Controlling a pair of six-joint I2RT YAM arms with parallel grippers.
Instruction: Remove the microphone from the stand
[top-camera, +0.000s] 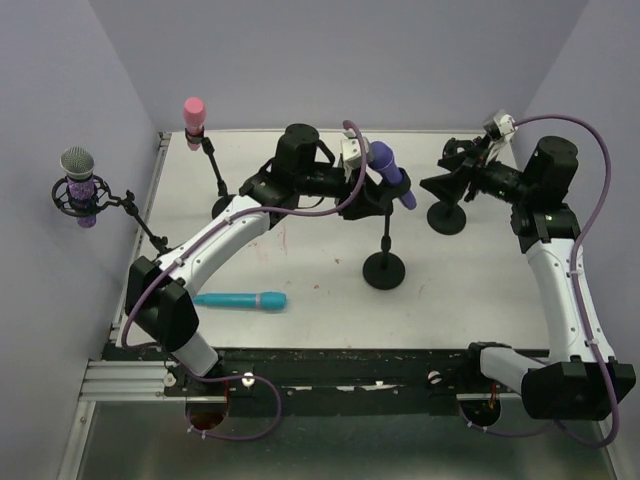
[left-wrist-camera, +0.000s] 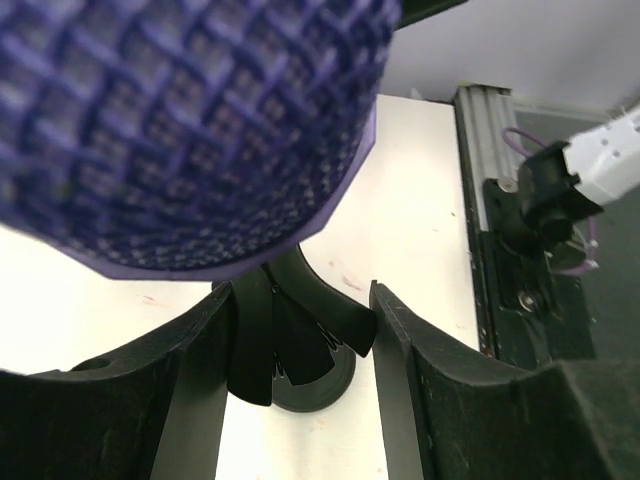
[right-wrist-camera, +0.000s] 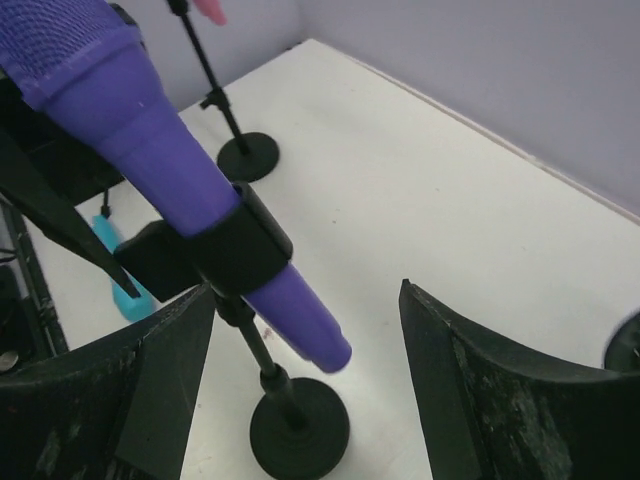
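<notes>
A purple microphone (top-camera: 390, 172) sits tilted in the black clip (right-wrist-camera: 235, 245) of a round-based stand (top-camera: 384, 270) at the table's middle. My left gripper (top-camera: 366, 188) is closed on the clip just behind the microphone's mesh head (left-wrist-camera: 180, 130), which fills the upper left of the left wrist view above my fingers (left-wrist-camera: 400, 400); the stand's base (left-wrist-camera: 315, 375) shows between them. My right gripper (top-camera: 440, 185) is open to the right of the microphone. In the right wrist view the microphone's tail (right-wrist-camera: 300, 320) lies between my spread fingers (right-wrist-camera: 450, 390) without touching them.
A pink microphone (top-camera: 194, 112) on a stand is at the back left. A purple microphone with a grey head sits in a black mount at the far left. A teal microphone (top-camera: 240, 300) lies on the table front left. Another round stand base (top-camera: 447, 217) sits under my right gripper.
</notes>
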